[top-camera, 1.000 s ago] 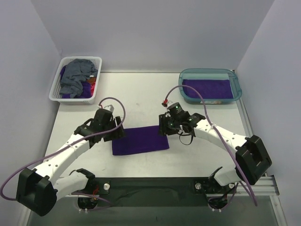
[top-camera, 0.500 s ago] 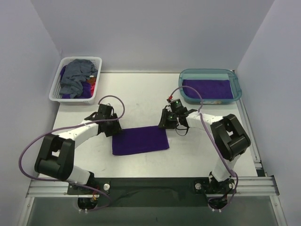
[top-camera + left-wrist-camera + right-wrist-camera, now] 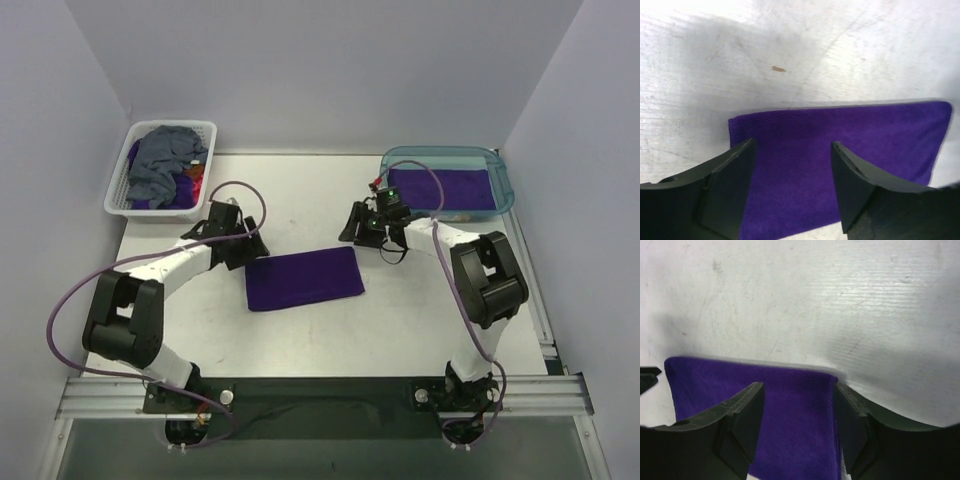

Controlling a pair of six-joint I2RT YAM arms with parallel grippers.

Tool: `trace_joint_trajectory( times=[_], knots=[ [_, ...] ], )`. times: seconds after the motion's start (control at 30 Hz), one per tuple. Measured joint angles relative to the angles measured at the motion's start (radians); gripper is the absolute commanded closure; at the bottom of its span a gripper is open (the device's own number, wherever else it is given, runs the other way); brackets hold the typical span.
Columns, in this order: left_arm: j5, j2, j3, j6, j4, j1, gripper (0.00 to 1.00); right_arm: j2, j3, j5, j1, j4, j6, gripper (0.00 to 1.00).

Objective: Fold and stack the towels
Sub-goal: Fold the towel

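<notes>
Pale, scuffed worktop (image 3: 300, 190), walled in on three sides, seen from above.

Lying flat near its centre, a folded purple towel (image 3: 304, 278): a neat rectangle, long sides running left to right, slightly tilted. Same towel filling the lower part of both wrist views (image 3: 850, 150) (image 3: 790, 440).

At the far right corner, a teal tub (image 3: 505, 185) holding a second purple towel (image 3: 445, 187), laid flat inside.

At the far left corner, a white lattice basket (image 3: 120, 185) heaped with a crumpled grey towel (image 3: 165, 160) over more purple cloth, plus a scrap of red.

Left pincer (image 3: 250, 246) at the folded towel's far left corner. In its wrist view (image 3: 790, 150), black fingers (image 3: 730, 175) spread wide, gripping nothing, the towel's left short edge lying beneath the left one. Contact with the cloth impossible to judge.

Right pincer (image 3: 357, 228) just beyond the towel's far right corner. In its wrist view (image 3: 797, 390), fingers (image 3: 852, 415) likewise wide apart and empty, framing that corner.
</notes>
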Motion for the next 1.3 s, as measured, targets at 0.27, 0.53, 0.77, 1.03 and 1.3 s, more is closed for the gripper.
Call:
trace_joint_trajectory(
  times=[0.27, 0.53, 0.77, 1.03, 1.3],
  knots=[
    [0.038, -0.332, -0.164, -0.094, 0.109, -0.085, 0.25, -0.219, -0.235, -0.042, 0.072, 0.222, 0.159, 0.14],
    [0.050, -0.459, -0.466, -0.206, 0.216, -0.194, 0.45, -0.241, -0.430, -0.079, 0.264, 0.505, 0.282, 0.13],
    [0.033, -0.454, -0.595, -0.286, 0.337, -0.197, 0.53, -0.139, -0.551, -0.083, 0.288, 0.787, 0.364, 0.13],
    [-0.003, -0.569, -0.706, -0.391, 0.394, -0.198, 0.59, -0.120, -0.792, -0.093, 0.201, 1.191, 0.459, 0.12],
    [-0.082, -0.716, -0.728, -0.414, 0.228, -0.198, 0.61, -0.106, -0.887, -0.126, 0.046, 1.344, 0.529, 0.06]
  ],
)
